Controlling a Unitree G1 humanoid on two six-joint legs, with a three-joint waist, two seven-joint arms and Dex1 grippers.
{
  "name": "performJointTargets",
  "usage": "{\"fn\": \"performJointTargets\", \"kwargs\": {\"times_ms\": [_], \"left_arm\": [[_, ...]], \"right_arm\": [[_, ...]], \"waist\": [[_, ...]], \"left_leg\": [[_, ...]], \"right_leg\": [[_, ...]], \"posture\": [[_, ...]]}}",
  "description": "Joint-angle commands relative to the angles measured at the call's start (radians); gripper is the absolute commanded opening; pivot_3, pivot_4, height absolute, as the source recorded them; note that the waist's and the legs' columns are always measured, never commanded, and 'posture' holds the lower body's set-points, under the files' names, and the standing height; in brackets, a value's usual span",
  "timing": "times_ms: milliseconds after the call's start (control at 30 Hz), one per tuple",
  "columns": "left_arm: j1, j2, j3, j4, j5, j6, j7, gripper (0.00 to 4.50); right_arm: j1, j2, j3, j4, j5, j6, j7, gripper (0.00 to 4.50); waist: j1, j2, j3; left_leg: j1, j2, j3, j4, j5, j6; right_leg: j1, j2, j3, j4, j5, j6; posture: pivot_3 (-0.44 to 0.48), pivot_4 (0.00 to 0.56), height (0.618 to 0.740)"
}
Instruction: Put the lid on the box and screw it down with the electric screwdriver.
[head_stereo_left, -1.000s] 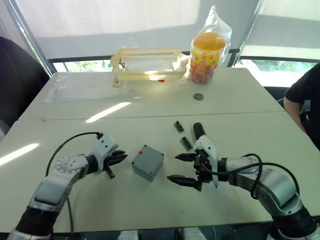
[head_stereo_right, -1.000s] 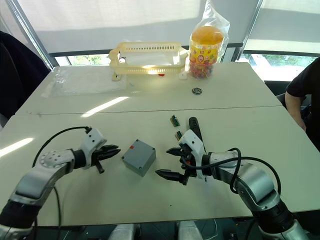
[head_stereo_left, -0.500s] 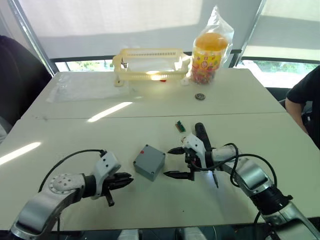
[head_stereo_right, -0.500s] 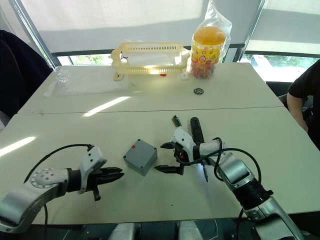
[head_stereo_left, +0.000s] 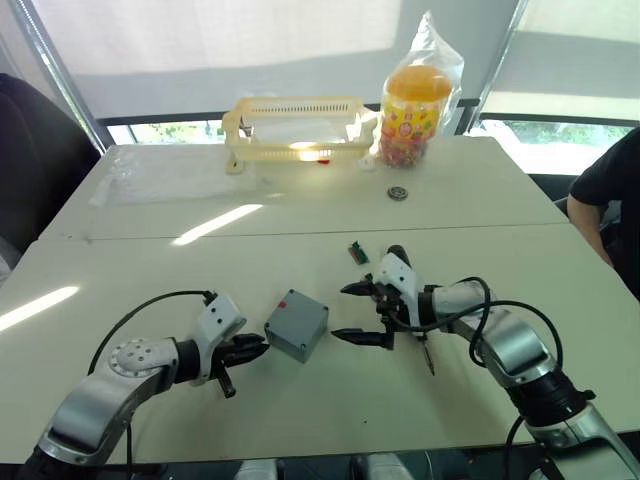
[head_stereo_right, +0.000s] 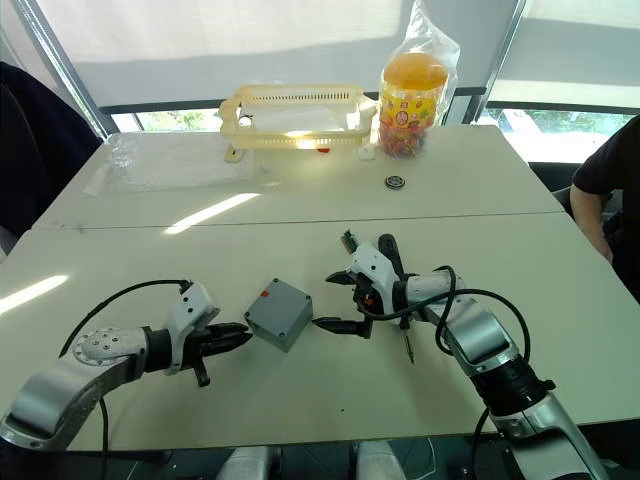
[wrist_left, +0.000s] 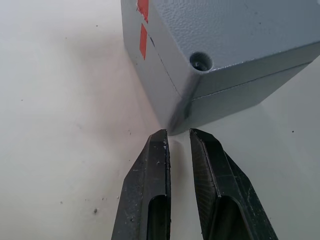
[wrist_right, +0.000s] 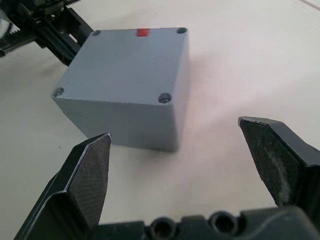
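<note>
Lid on box, both grippers closing in from either side

Your left gripper (wrist_left: 178, 137) has jaws nearly clenched, empty, tips at the box (head_stereo_left: 297, 324) corner, probably to brace it. Your right gripper (head_stereo_left: 361, 312) has jaws spread wide, holding nothing, box just ahead. Lid (wrist_right: 127, 65) looks seated. Electric screwdriver (head_stereo_right: 398, 277) lies on the worktop (head_stereo_left: 300, 400) behind the right jaws.

The right hand (wrist_right: 180, 172) has its two black fingers (wrist_right: 85, 180) spread wide apart, with the grey box (wrist_right: 127, 102) on the pale tabletop (wrist_right: 240, 65) a little beyond them and touching neither. The lid (wrist_right: 132, 62) appears to sit on the box already, with a screw hole at each corner and a small red mark at its far edge. Beyond the box's far corner the left hand (wrist_right: 42, 32) reaches in, dark and only partly seen.
</note>
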Motion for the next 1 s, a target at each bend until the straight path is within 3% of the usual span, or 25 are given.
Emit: {"fn": "performJointTargets", "kwargs": {"times_ms": [33, 500, 1000], "left_arm": [[-0.026, -0.021, 0.006, -0.030, -0.020, 0.016, 0.020, 0.67], [-0.132, -0.066, -0.031, 0.106, 0.066, -0.065, 0.057, 0.67], [-0.146, -0.074, -0.031, 0.177, 0.109, -0.131, 0.030, 0.67]], "right_arm": [[-0.007, 0.011, 0.001, -0.003, -0.009, -0.019, 0.006, 4.44], [0.058, 0.045, 0.014, -0.138, 0.020, 0.086, -0.019, 4.44], [0.123, 0.046, 0.008, -0.271, 0.070, 0.201, -0.092, 4.44]], "waist": [[0.004, 0.000, 0.000], [0.002, 0.000, 0.000], [0.001, 0.000, 0.000]], "left_leg": [[0.000, 0.000, 0.000, 0.000, 0.000, 0.000], [0.000, -0.001, -0.001, 0.001, 0.000, 0.000], [0.000, -0.001, -0.001, 0.000, 0.000, 0.000]], "right_leg": [[0.000, 0.000, 0.000, 0.000, 0.000, 0.000], [0.001, 0.000, 0.000, 0.001, 0.000, 0.000], [0.000, 0.000, 0.000, 0.001, 0.000, 0.000]], "posture": [[0.000, 0.150, 0.740], [0.000, 0.150, 0.740], [0.000, 0.150, 0.740]]}}
